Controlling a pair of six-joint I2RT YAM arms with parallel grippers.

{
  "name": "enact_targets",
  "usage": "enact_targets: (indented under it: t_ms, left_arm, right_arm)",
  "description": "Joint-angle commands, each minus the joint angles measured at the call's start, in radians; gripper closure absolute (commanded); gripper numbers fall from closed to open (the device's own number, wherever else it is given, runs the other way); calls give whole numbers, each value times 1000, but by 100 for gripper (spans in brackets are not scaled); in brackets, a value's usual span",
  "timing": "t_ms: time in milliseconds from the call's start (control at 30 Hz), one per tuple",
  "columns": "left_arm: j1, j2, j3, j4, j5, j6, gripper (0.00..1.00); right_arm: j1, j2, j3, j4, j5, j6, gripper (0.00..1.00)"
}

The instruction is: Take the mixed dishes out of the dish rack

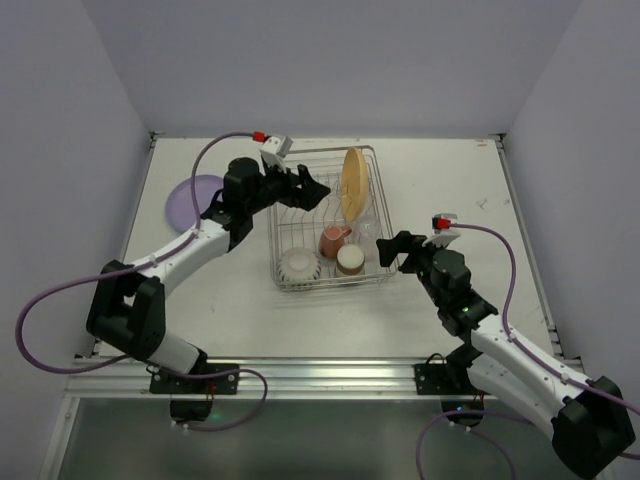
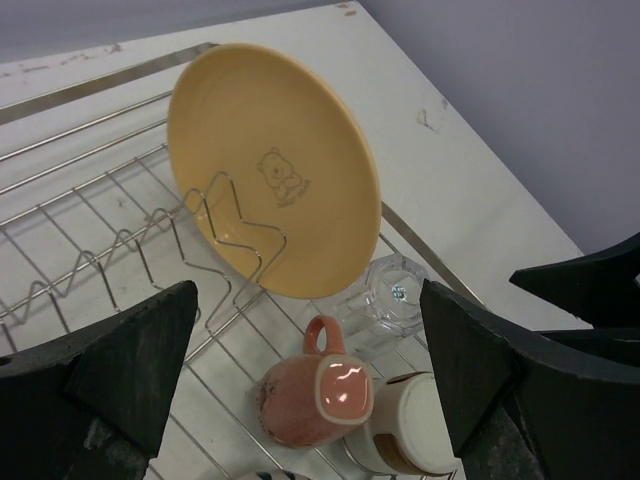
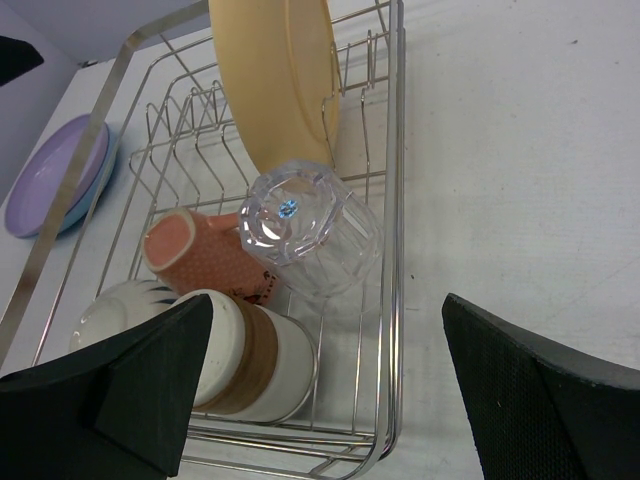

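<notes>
Dish rack [image 1: 274, 230]: silver wire basket, placed mid-table [image 1: 450, 180] in the top view.

Contents:
- Yellow-orange plate [image 1: 353, 183] [image 2: 275, 170] [image 3: 275, 80]: stood on edge in the prongs at the rack's 1 o'clock and bore a small bear drawing.
- Clear glass [image 1: 365, 228] [image 2: 395, 295] [image 3: 310, 235]: stood upside down just below the plate, at 3 o'clock.
- Pink mug [image 1: 333, 240] [image 2: 310, 395] [image 3: 195, 255]: stood upside down near centre, beside the glass.
- Brown-and-cream cup [image 1: 350, 260] [image 3: 250, 355]: sat at 5 o'clock, touching the mug.
- White ribbed bowl [image 1: 299, 264] [image 3: 110, 310]: sat at 7 o'clock.

Outside the rack: purple plate [image 1: 195, 195] [image 3: 50, 175] lay flat on the table at the rack's 9 o'clock, stacked on a blue plate [image 3: 95, 190].

Tools:
- Left gripper [image 1: 318, 190] [image 2: 308, 300]: hung over the rack's 10 o'clock area, aimed at the yellow-orange plate, with its jaws spread wide and empty.
- Right gripper [image 1: 392, 250] [image 3: 328, 300]: sat just outside the rack's 4 o'clock corner, facing the glass and the cup, with its jaws parted and holding nothing.
</notes>
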Motion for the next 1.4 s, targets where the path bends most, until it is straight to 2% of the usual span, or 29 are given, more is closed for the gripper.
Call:
enact_targets:
  t_ms: [0,400,533,833,867,900,1100,1200,1267,1300,1367]
  left_arm:
    - [-22,55,49,140,75,-73,4]
    - [-122,234,139,203,74,-117,5]
    - [-144,279,187,194,58,-119,5]
    - [-173,346,301,128,23,-99,6]
    - [-176,351,314,108,-13,-93,6]
    - [-185,352,325,70,-33,-73,6]
    - [-193,374,365,32,-72,-54,6]
    - [-194,386,381,22,-69,-54,6]
    - [-194,395,394,16,-72,-53,6]
    - [-194,400,400,1,-76,-50,7]
    - [-194,411,420,-19,-80,-47,7]
  right_arm:
    - [2,-13,26,28,3,-9,1]
    - [2,1,41,-6,46,5,1]
    - [-2,35,77,-70,108,31,1]
    - [-55,14,60,-90,120,92,1]
    - [-72,7,51,-87,108,96,16]
    - [-80,1,46,-86,97,100,22]
    - [-120,-14,34,-83,68,122,33]
    - [-132,-16,34,-90,66,131,56]
    - [-135,-13,34,-89,63,132,58]
    - [-137,-13,34,-89,60,132,64]
    - [-138,-9,34,-89,60,132,62]
